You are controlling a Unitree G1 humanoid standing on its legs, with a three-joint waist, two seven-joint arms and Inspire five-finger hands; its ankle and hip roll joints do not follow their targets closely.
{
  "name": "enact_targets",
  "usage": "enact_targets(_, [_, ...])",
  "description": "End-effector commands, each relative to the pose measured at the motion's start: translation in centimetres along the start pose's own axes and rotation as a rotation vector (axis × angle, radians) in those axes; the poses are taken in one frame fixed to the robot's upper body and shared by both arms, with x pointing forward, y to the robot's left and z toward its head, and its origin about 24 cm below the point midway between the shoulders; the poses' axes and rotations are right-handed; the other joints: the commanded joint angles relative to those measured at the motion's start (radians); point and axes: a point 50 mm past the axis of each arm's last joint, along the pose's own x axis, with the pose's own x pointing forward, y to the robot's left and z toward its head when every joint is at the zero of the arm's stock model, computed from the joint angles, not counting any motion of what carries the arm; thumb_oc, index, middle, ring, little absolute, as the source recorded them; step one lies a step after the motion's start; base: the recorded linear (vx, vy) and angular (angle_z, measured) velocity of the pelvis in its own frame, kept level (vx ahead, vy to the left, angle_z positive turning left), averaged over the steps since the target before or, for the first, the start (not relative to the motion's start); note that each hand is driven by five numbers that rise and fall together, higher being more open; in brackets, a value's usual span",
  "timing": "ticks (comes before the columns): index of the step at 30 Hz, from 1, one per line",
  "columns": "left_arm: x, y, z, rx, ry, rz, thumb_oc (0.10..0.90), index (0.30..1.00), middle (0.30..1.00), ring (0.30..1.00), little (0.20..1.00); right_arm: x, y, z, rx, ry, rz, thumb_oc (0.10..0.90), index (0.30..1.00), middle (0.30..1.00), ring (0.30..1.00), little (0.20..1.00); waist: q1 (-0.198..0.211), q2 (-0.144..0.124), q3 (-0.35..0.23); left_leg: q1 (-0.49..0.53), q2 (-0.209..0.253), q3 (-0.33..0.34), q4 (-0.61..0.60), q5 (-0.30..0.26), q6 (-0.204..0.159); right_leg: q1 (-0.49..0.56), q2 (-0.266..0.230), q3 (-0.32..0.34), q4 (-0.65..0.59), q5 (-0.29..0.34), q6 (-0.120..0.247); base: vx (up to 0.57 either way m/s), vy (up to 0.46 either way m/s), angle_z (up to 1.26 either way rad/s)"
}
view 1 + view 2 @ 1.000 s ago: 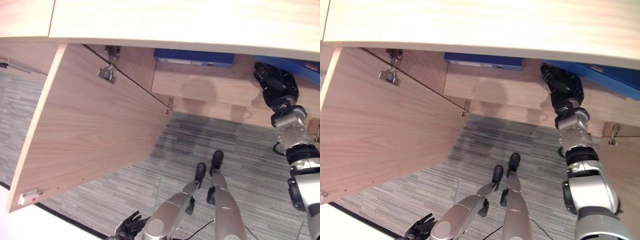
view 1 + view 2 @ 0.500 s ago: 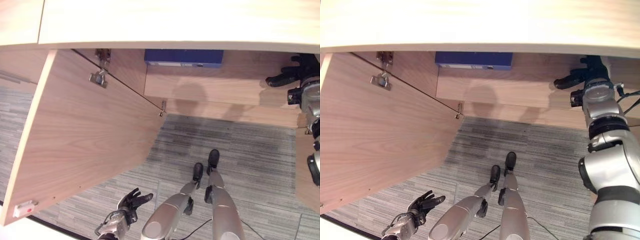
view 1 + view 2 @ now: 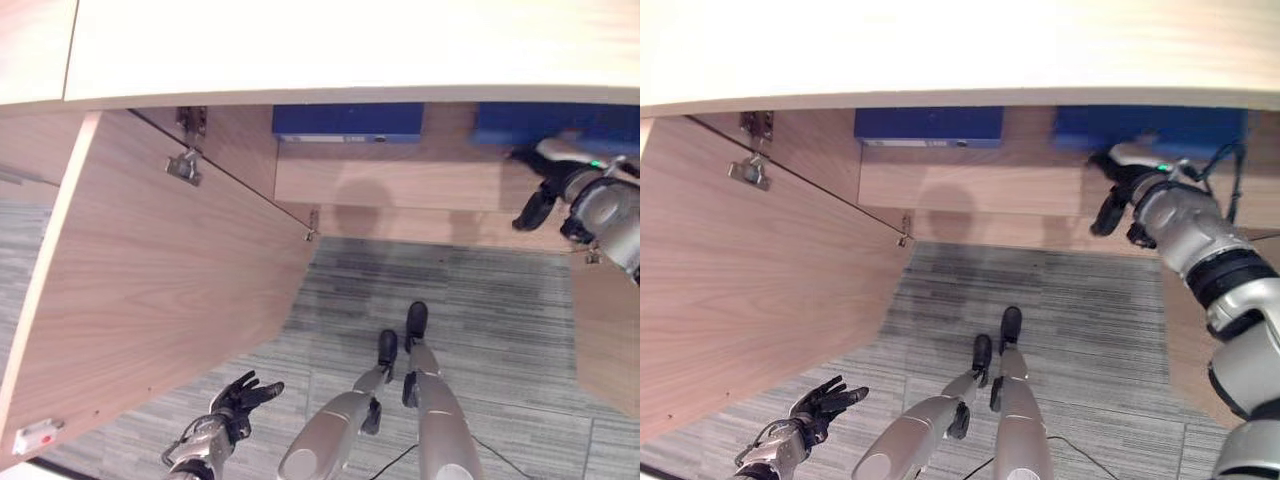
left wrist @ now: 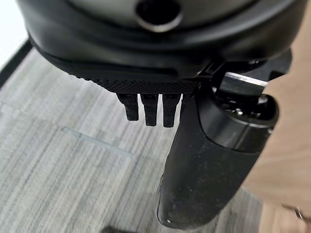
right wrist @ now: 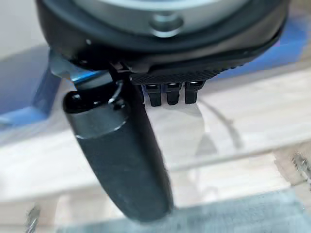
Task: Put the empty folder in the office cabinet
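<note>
left eye view looks down under the cabinet [image 3: 300,50] top: 2 blue folders lie flat on the shelf [image 3: 400,185] inside. 1 folder [image 3: 348,122] sits toward the left of the opening, the other folder [image 3: 1145,128] toward the right, well apart from the first. the right hand [image 3: 1118,195] hangs just below and in front of that right folder, near its edge, fingers [image 3: 1106,215] loose and pointing down, holding nothing. i cannot tell if it touches the folder. from its wrist view the thumb [image 5: 119,160] sticks out straight over the shelf, with blue showing behind it.

the left door [image 3: 150,300] stands swung wide open, its hinge [image 3: 183,165] showing near the top. the left hand [image 3: 238,398] is low over the grey carpet [image 3: 480,300], well away from the cabinet, fingers spread and empty. in the left wrist view its thumb [image 4: 209,165] is straight above the carpet.
</note>
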Motion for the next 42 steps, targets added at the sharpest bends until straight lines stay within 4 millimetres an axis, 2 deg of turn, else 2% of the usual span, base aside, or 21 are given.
enact_targets(1, [-1.1, 2.8, -2.6, 0.032, 0.065, 0.064, 0.800, 0.900, 0.900, 0.900, 0.900, -1.0, 5.6, 2.5, -0.232, -0.149, 0.411, 0.800, 0.900, 0.900, 0.900, 0.900, 0.018, -0.021, 0.000, -0.016, 0.086, 0.001, 0.037, -0.117, -0.073, 0.073, -0.006, 0.019, -0.045, -0.094, 0.080, 0.00, 0.000, 0.00])
enact_targets(3, [-1.1, 2.1, -2.8, 0.036, 0.062, 0.033, 0.800, 0.900, 0.900, 0.900, 0.900, -2.0, 7.2, 3.2, -0.313, -0.193, 0.520, 0.800, 0.900, 0.900, 0.900, 0.900, 0.018, -0.024, 0.009, -0.014, 0.089, 0.008, 0.039, -0.121, -0.074, 0.074, -0.005, 0.020, -0.045, -0.094, 0.081, 0.00, 0.000, 0.00])
enact_targets(11, [-1.0, 0.0, -3.1, 0.045, 0.060, -0.032, 0.800, 0.900, 0.900, 0.900, 0.900, -3.9, 11.2, 4.7, -0.472, -0.291, 0.705, 0.800, 0.900, 0.900, 0.900, 0.900, 0.014, -0.026, 0.021, -0.016, 0.088, 0.020, 0.040, -0.121, -0.071, 0.075, -0.005, 0.026, -0.052, -0.088, 0.084, 0.00, -0.001, 0.00])
enact_targets(16, [-0.8, -0.6, -2.9, 0.056, 0.061, -0.039, 0.800, 0.900, 0.900, 0.900, 0.900, -4.0, 12.4, 5.2, -0.452, -0.316, 0.719, 0.800, 0.900, 0.900, 0.900, 0.900, 0.014, -0.029, 0.019, -0.016, 0.088, 0.027, 0.051, -0.127, -0.070, 0.076, -0.005, 0.029, -0.053, -0.087, 0.083, 0.00, 0.001, -0.02])
enact_targets(20, [-0.8, -0.6, -3.0, 0.054, 0.061, -0.034, 0.800, 0.900, 0.900, 0.900, 0.900, -4.2, 12.3, 5.8, -0.412, -0.355, 0.690, 0.800, 0.900, 0.900, 0.900, 0.900, 0.011, -0.036, 0.015, -0.021, 0.089, 0.032, 0.084, -0.142, -0.072, 0.081, -0.009, 0.033, -0.050, -0.089, 0.084, -0.01, 0.002, 0.00])
enact_targets(22, [-1.0, -0.5, -3.1, 0.049, 0.055, -0.030, 0.800, 0.900, 0.900, 0.900, 0.900, -4.5, 11.8, 5.8, -0.353, -0.374, 0.633, 0.800, 0.900, 0.900, 0.900, 0.900, 0.007, -0.044, 0.017, -0.026, 0.093, 0.040, 0.135, -0.167, -0.075, 0.091, -0.013, 0.033, -0.040, -0.098, 0.083, -0.04, 0.002, -0.03])
enact_targets(25, [-1.2, 0.1, -3.7, 0.043, 0.066, -0.011, 0.800, 0.900, 0.900, 0.900, 0.900, -4.2, 10.7, 4.0, -0.227, -0.329, 0.490, 0.800, 0.900, 0.900, 0.900, 0.900, -0.003, -0.067, 0.009, -0.018, 0.099, 0.055, 0.215, -0.208, -0.081, 0.132, -0.024, 0.030, -0.028, -0.110, 0.082, -0.02, 0.007, 0.02])
enact_targets(26, [-1.3, 0.3, -3.9, 0.054, 0.079, -0.004, 0.800, 0.900, 0.900, 0.900, 0.900, -4.1, 10.7, 3.6, -0.202, -0.321, 0.456, 0.800, 0.900, 0.900, 0.900, 0.900, -0.006, -0.081, 0.004, -0.014, 0.099, 0.061, 0.248, -0.223, -0.080, 0.148, -0.027, 0.030, -0.024, -0.112, 0.081, 0.00, 0.156, 0.14])
enact_targets(27, [-1.3, 1.4, -3.9, 0.065, 0.097, 0.040, 0.800, 0.900, 0.900, 0.900, 0.900, -3.9, 10.4, 3.0, -0.139, -0.302, 0.388, 0.800, 0.900, 0.900, 0.900, 0.900, -0.003, -0.131, -0.012, 0.028, 0.095, -0.008, 0.331, -0.281, -0.085, 0.195, -0.012, 0.062, -0.016, -0.121, 0.082, 0.01, 0.155, 0.15])
enact_targets(28, [-1.3, 1.4, -3.9, 0.066, 0.097, 0.040, 0.800, 0.900, 0.900, 0.900, 0.900, -3.9, 10.4, 3.0, -0.137, -0.302, 0.388, 0.800, 0.900, 0.900, 0.900, 0.900, -0.004, -0.133, -0.013, 0.026, 0.092, -0.009, 0.328, -0.276, -0.085, 0.193, -0.014, 0.061, -0.017, -0.120, 0.082, 0.05, 0.219, -0.22])
enact_targets(29, [-1.5, 1.8, -4.5, 0.069, 0.132, 0.047, 0.800, 0.900, 0.900, 0.900, 0.900, -4.5, 10.9, 1.6, -0.064, -0.277, 0.373, 0.800, 0.900, 0.900, 0.900, 0.900, -0.020, -0.143, -0.054, 0.095, 0.092, -0.037, 0.292, -0.304, -0.063, 0.215, -0.004, 0.074, -0.014, -0.114, 0.092, -0.01, 0.274, -0.32])
enact_targets(30, [-1.6, 2.2, -5.1, 0.102, 0.164, 0.055, 0.800, 0.900, 0.900, 0.900, 0.900, -4.8, 11.7, 0.5, 0.050, -0.245, 0.365, 0.800, 0.900, 0.900, 0.900, 0.900, -0.034, -0.164, -0.087, 0.126, 0.089, -0.022, 0.293, -0.320, -0.050, 0.221, -0.005, 0.094, -0.013, -0.092, 0.104, -0.01, 0.274, -0.26])
enact_targets(31, [-1.6, 2.3, -5.0, 0.104, 0.163, 0.056, 0.800, 0.900, 0.900, 0.900, 0.900, -4.8, 11.8, 0.4, 0.051, -0.244, 0.365, 0.800, 0.900, 0.900, 0.900, 0.900, -0.033, -0.167, -0.089, 0.124, 0.086, -0.021, 0.291, -0.315, -0.050, 0.218, -0.008, 0.095, -0.014, -0.091, 0.105, -0.08, 0.366, 0.04])
enact_targets(32, [-1.9, 2.8, -5.8, 0.127, 0.191, 0.060, 0.800, 0.900, 0.900, 0.900, 0.900, -5.3, 13.4, -0.6, 0.187, -0.217, 0.366, 0.800, 0.900, 0.900, 0.900, 0.900, -0.041, -0.183, -0.118, 0.168, 0.084, -0.003, 0.281, -0.332, -0.034, 0.228, -0.009, 0.111, -0.019, -0.069, 0.123, -0.05, 0.184, -0.02])
enact_targets(33, [-1.9, 2.8, -5.7, 0.129, 0.190, 0.061, 0.800, 0.900, 0.900, 0.900, 0.900, -5.3, 13.4, -0.6, 0.188, -0.216, 0.366, 0.800, 0.900, 0.900, 0.900, 0.900, -0.040, -0.186, -0.120, 0.166, 0.081, -0.003, 0.278, -0.327, -0.034, 0.225, -0.012, 0.112, -0.019, -0.067, 0.123, -0.06, 0.273, -0.43])
enact_targets(35, [-2.3, 3.4, -6.7, 0.149, 0.229, 0.069, 0.800, 0.900, 0.900, 0.900, 0.900, -5.5, 15.3, -1.4, 0.319, -0.182, 0.357, 0.800, 0.900, 0.900, 0.900, 0.900, -0.044, -0.200, -0.144, 0.202, 0.077, 0.018, 0.259, -0.329, -0.023, 0.230, -0.017, 0.121, -0.028, -0.051, 0.140, -0.09, 0.240, -0.66])
enact_targets(36, [-2.8, 4.0, -7.7, 0.176, 0.268, 0.083, 0.800, 0.900, 0.900, 0.900, 0.900, -5.8, 17.0, -2.5, 0.460, -0.118, 0.328, 0.800, 0.900, 0.900, 0.900, 0.900, -0.048, -0.207, -0.164, 0.246, 0.076, 0.036, 0.234, -0.331, -0.013, 0.247, -0.023, 0.122, -0.037, -0.041, 0.157, -0.10, 0.222, -0.57])
enact_targets(37, [-2.8, 4.0, -7.7, 0.177, 0.267, 0.083, 0.800, 0.900, 0.900, 0.900, 0.900, -5.8, 17.0, -2.5, 0.460, -0.118, 0.328, 0.800, 0.900, 0.900, 0.900, 0.900, -0.048, -0.210, -0.166, 0.244, 0.073, 0.036, 0.232, -0.327, -0.013, 0.244, -0.025, 0.123, -0.038, -0.040, 0.158, -0.10, 0.217, -0.58])
enact_targets(39, [-3.4, 4.7, -8.7, 0.188, 0.310, 0.102, 0.800, 0.900, 0.900, 0.900, 0.900, -6.0, 19.0, -3.3, 0.610, -0.052, 0.293, 0.800, 0.900, 0.900, 0.900, 0.900, -0.050, -0.215, -0.183, 0.279, 0.074, 0.054, 0.207, -0.321, -0.006, 0.255, -0.034, 0.117, -0.038, -0.036, 0.172, -0.09, 0.156, -0.60])
enact_targets(42, [-4.2, 5.7, -10.0, 0.207, 0.367, 0.132, 0.800, 0.900, 0.900, 0.900, 0.900, -6.6, 22.2, -3.3, 0.776, 0.021, 0.295, 0.800, 0.900, 0.900, 0.900, 0.900, -0.052, -0.212, -0.196, 0.325, 0.085, 0.083, 0.176, -0.312, 0.003, 0.267, -0.051, 0.070, -0.011, -0.041, 0.182, -0.09, 0.124, -0.61])
